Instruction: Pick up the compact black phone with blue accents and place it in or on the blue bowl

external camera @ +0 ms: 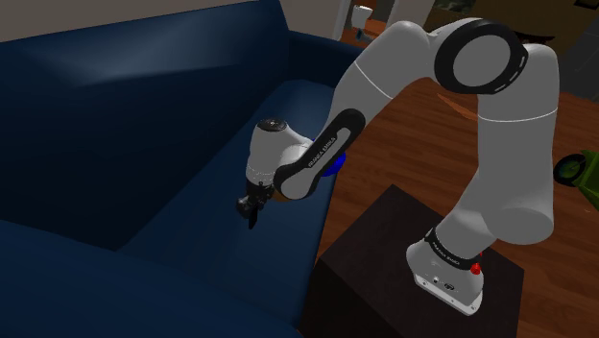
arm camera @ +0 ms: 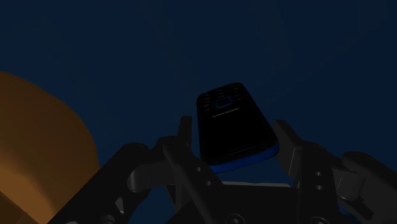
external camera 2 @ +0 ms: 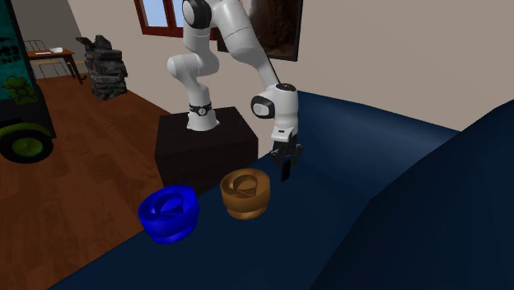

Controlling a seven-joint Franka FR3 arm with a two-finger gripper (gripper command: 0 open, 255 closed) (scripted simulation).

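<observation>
**A:** Start big. What's under everything?

**B:** A dark blue sofa (external camera: 115,144). The white arm (external camera: 499,134) bends down to its seat cushion. The brown bowl (external camera 2: 245,194) sits on that seat, and I'll place everything else from it. The blue bowl (external camera 2: 169,212) is just beside the brown bowl, on the side away from the arm's hand.

**A:** And the gripper (external camera 2: 286,169)?

**B:** It's low over the cushion, near the brown bowl on the side opposite the blue one. Its jaws are closed on the phone's two long edges, holding it.

**A:** So the phone is on the seat?

**B:** No, it's held upright, keypad end down, between the fingers and near the brown bowl. It's a black slab with a blue rim.

**A:** How will it handle?

**B:** I'd expect it to be light and rigid, with smooth sides that could slip. I'd keep the grip across the two long edges, so it stays upright on the way past the brown bowl.
</observation>
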